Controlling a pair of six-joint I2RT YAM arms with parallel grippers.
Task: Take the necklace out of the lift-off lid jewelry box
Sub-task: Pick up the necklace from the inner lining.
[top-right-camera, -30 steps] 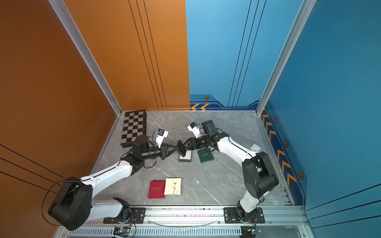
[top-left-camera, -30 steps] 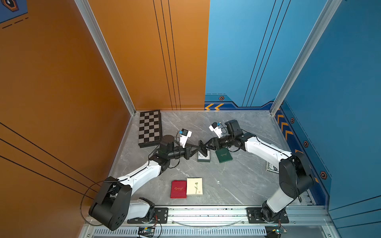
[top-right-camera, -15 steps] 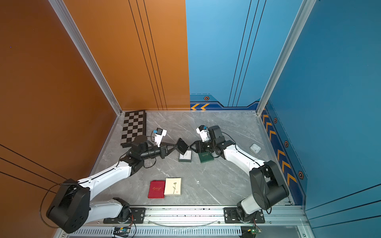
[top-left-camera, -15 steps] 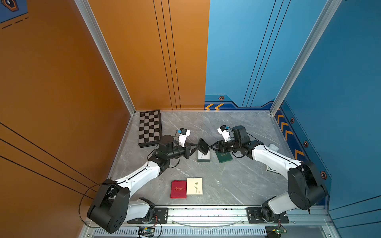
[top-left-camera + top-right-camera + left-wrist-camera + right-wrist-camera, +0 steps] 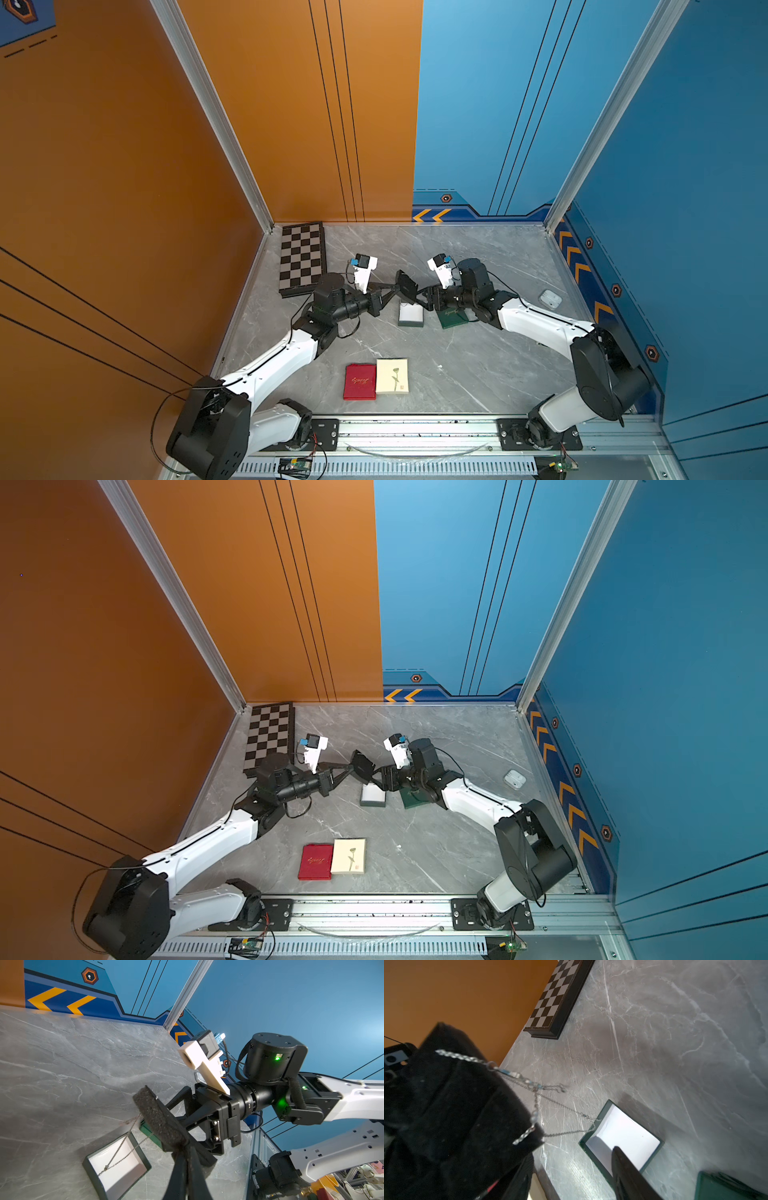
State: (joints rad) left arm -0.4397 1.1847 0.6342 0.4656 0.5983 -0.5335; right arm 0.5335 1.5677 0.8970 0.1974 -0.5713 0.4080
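Note:
The jewelry box stands open on the marble table, white inside, seen in both top views. Its green lid lies beside it on the right. My left gripper is shut on a black foam pad and holds it above the box. The necklace is draped over that pad, and its chain hangs down into the box. My right gripper is open close to the pad's right side, over the box and lid, with nothing between its fingers.
A chessboard lies at the back left by the orange wall. A red box and a cream box sit side by side near the front rail. A small white case lies by the right wall.
My right gripper drew back to the right, then came in again toward the pad with its jaws wider. The left gripper and the pad have risen a little.

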